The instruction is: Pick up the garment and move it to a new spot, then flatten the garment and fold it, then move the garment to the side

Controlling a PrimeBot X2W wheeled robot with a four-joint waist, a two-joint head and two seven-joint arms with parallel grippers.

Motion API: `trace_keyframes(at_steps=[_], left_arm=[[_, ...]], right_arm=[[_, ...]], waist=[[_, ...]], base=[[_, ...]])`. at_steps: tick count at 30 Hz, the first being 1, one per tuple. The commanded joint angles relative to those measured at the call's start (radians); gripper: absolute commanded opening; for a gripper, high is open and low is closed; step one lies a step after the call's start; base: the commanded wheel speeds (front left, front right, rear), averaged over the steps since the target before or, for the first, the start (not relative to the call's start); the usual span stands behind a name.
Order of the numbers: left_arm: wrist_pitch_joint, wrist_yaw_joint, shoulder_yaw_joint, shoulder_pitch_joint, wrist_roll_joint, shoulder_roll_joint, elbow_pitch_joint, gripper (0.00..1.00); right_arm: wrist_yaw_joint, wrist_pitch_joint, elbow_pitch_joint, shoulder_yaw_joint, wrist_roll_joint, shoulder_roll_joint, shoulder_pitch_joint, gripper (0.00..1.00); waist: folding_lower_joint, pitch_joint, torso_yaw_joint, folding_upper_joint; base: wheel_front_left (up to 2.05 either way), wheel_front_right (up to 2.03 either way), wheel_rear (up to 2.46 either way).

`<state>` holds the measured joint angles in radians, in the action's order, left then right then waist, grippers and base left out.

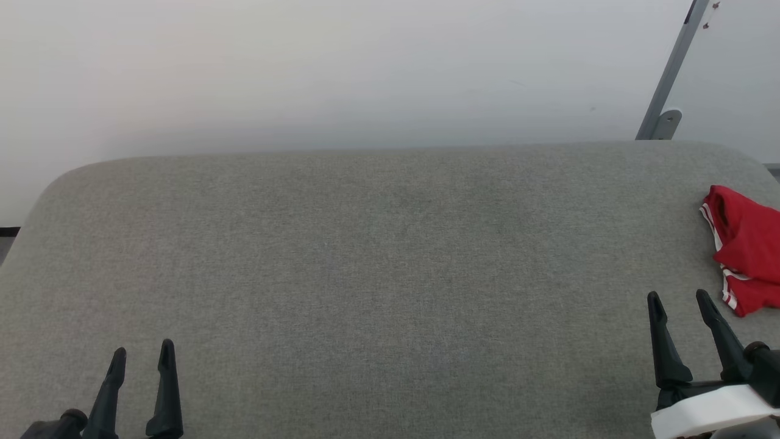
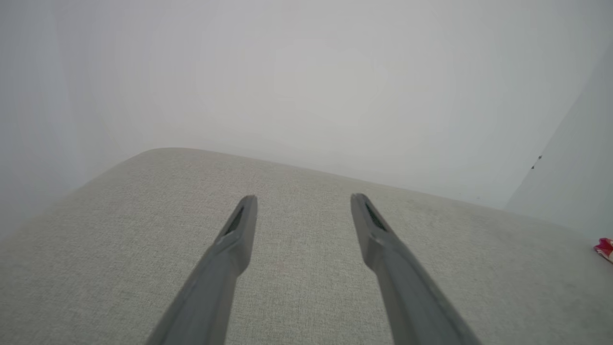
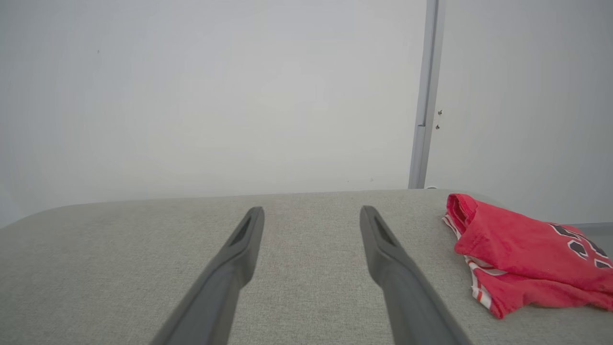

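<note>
"Where was the red shirt (image 1: 746,244)?"

"Bunched up at the right edge of the frame, on the grey padded table (image 1: 365,244), partly cut off by the border."

"And the grippers?"

"The left gripper (image 1: 142,347) sat at the lower left, jaws apart with nothing between them. The right gripper (image 1: 677,294) sat at the lower right, jaws apart and empty too, near the red shirt but not touching it."

The broad grey fabric-covered tabletop with rounded far corners (image 1: 365,244) is spreading flat across the scene. A folded red jersey-style garment with white-and-red striped trim (image 1: 746,247) is lying on it, sitting right out by its right edge.
</note>
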<state>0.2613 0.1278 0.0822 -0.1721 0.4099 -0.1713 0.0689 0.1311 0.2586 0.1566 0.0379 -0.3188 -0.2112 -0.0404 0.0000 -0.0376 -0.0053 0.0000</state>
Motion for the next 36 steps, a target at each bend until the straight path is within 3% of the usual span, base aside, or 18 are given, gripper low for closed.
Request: trace_keyframes(at_steps=[1,2,36], left_arm=[[0.005,0.004,-0.001,0.005,-0.001,-0.005,-0.002,1.00],[0.000,0.000,0.000,0.001,0.000,0.000,-0.001,0.00],[-0.139,0.001,0.009,0.107,0.449,0.054,0.084,0.00]], right_arm=[[-0.001,0.007,0.001,0.001,-0.002,0.003,0.009,1.00],[0.000,0.000,0.001,0.000,0.000,0.001,0.000,0.00],[0.000,-0.141,0.050,0.026,-0.478,0.069,0.048,0.00]], waist=[[0.0000,0.001,0.002,0.0000],[0.0000,0.001,0.002,0.0000],[0.0000,0.011,0.003,0.0000]], base=[[0.00,0.00,0.00],[0.00,0.00,0.00],[0.00,0.00,0.00]])
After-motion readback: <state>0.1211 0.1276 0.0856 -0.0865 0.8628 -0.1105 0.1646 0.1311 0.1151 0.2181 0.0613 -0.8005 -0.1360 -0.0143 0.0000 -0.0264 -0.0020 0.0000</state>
